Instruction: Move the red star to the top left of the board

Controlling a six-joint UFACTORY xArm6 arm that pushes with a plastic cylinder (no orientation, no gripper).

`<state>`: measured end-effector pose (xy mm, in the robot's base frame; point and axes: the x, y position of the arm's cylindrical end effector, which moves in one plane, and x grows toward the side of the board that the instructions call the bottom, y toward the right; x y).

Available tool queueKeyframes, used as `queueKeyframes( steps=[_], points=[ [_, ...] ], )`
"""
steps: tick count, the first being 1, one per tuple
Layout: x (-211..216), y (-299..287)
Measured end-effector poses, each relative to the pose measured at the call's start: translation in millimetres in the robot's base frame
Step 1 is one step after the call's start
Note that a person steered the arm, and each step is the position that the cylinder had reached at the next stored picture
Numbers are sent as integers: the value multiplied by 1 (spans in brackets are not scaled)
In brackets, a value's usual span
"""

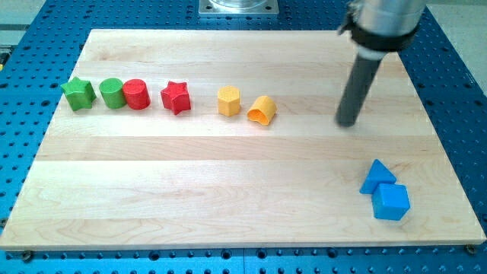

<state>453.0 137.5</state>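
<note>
Blue cube (pixel 391 202) nearest; red star (pixel 175 97) flat, no long axis; my tip (pixel 347 122) far right.

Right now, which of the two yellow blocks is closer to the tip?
The yellow arch-shaped block, tipped over. It lies right of the yellow hexagonal block, nearer my tip.

Six blocks in row across upper left of board (pixel 228 190). From view's left: green star (pixel 78 93), green cylinder (pixel 112 93) touching red cylinder (pixel 137 94), red star (pixel 175 97), yellow hexagon (pixel 228 100), yellow arch block (pixel 262 110). My tip (pixel 348 122) well right of row. Blue triangle (pixel 377 176) touching blue cube (pixel 391 202) below it, bottom right.
</note>
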Motion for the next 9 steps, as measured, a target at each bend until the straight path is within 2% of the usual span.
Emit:
queueKeyframes(
  steps=[1, 2, 3, 4, 5, 6, 8, 9],
  points=[
    [62, -81],
    [14, -159],
    [-18, -206],
    [-34, -236],
    [-106, -236],
    [-155, -253],
    [-207, -293],
    [-205, -339]
  ],
)
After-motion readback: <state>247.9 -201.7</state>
